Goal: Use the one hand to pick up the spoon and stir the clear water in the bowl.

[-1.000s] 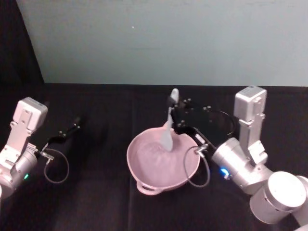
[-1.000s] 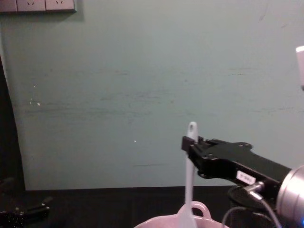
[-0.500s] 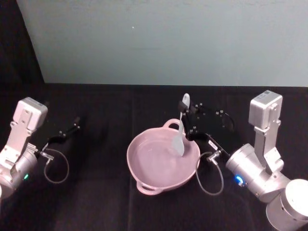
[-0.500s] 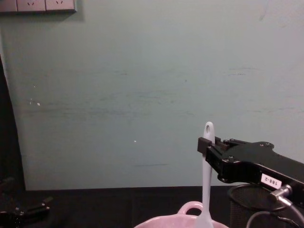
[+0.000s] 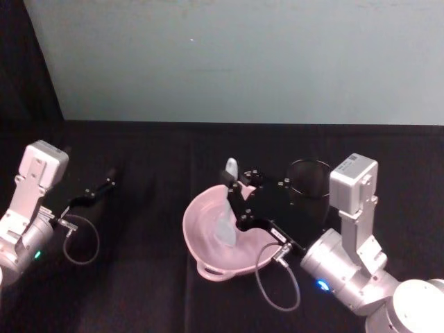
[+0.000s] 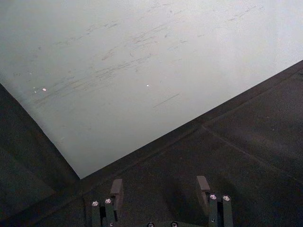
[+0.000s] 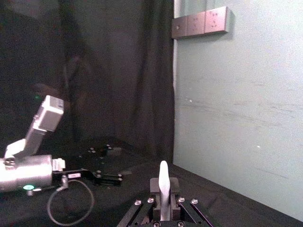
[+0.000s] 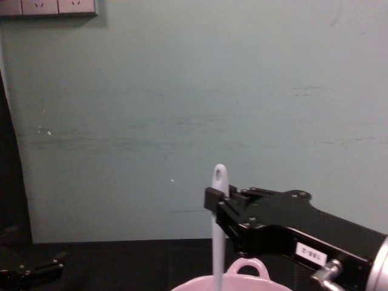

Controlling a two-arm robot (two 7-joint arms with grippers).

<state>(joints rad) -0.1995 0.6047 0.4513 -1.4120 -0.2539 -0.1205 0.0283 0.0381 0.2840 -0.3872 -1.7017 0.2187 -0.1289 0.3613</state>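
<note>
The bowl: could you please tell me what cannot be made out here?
- Water: head view, the right gripper covers part of the bowl; any water is too faint to tell.
- Bowl's body: chest view, cut off by the bottom edge.
- Head of the spoon: chest view, same edge.

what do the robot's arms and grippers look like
The right gripper and the left gripper are black, on silver cylindrical wrists, each with a looping grey cable and a pale boxy module. The right one carries a small white label.
</note>
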